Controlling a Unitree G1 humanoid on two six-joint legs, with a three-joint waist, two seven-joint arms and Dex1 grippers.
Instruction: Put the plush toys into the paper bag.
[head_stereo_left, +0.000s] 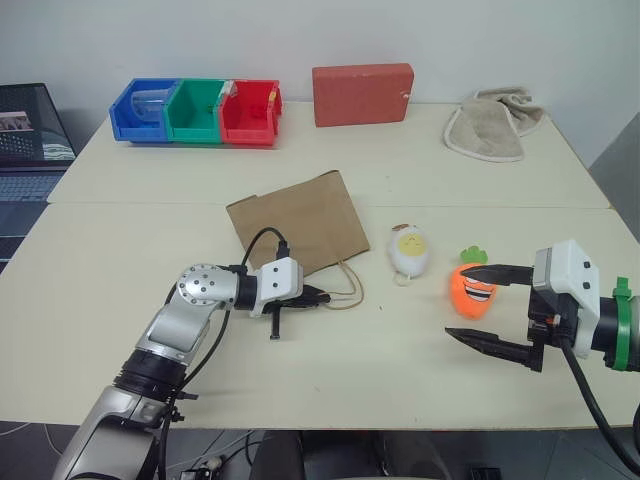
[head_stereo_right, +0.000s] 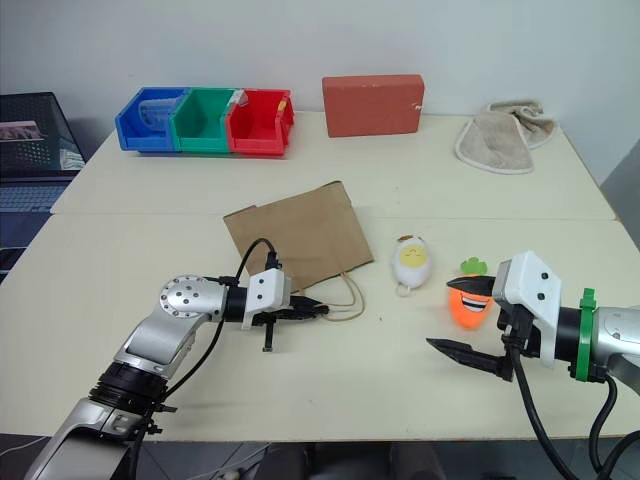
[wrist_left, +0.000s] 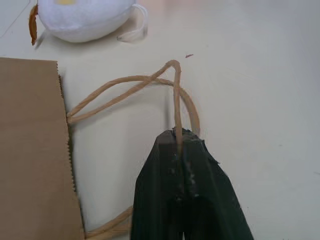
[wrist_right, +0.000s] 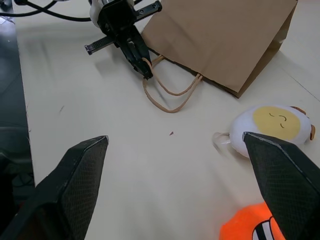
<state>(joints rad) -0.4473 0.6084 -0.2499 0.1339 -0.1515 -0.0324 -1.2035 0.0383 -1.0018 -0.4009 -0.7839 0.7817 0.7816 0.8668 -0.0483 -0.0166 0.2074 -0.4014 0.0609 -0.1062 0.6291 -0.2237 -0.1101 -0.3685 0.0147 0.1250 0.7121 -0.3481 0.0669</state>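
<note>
Left wrist view: left gripper (wrist_left: 182, 137) pinched shut on a bag handle (wrist_left: 176, 95).
The bag (head_stereo_left: 297, 222) lay flat on the desk (head_stereo_left: 120, 270), mouth toward the robot. The egg (head_stereo_left: 410, 250) and carrot (head_stereo_left: 472, 285) lay to its right, the carrot just beside the right gripper (head_stereo_left: 478, 305), whose jaws stood wide apart and empty.

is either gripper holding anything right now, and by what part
The left gripper is shut on the paper bag, pinching one twisted handle loop. The right gripper is open and holds nothing.
</note>
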